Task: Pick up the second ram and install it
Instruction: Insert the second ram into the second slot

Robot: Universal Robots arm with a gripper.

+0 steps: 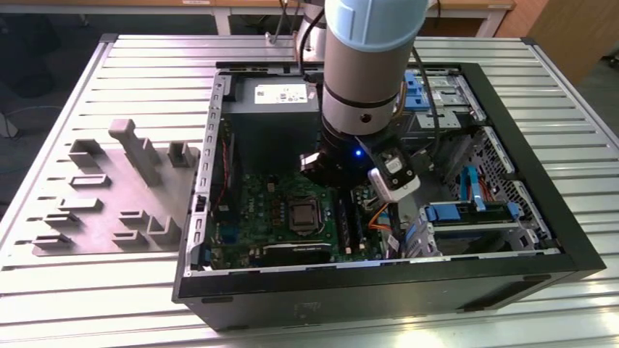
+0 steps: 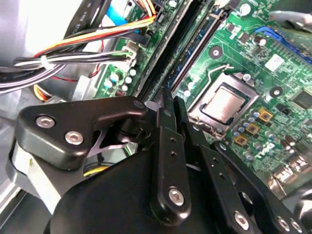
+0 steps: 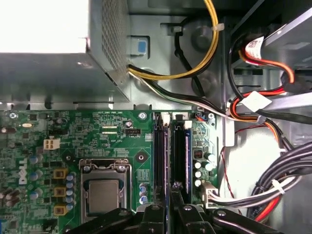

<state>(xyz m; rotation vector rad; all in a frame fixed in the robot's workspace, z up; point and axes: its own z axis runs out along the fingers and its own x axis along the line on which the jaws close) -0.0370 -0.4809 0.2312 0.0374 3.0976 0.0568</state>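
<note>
Open computer case (image 1: 570,246) beside grey fixture block (image 1: 116,196).

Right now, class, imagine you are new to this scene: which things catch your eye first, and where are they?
The grey robot arm reaches down into the open black computer case on the slatted metal table. Its black gripper sits at the long black memory slots of the green motherboard, beside the square silver processor.

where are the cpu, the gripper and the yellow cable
cpu (image 3: 103,196): first wrist view, middle of its metal lid
gripper (image 3: 169,187): first wrist view, between its fingertips over the ram slots
yellow cable (image 3: 207,51): first wrist view, on its curve past the metal box
</note>
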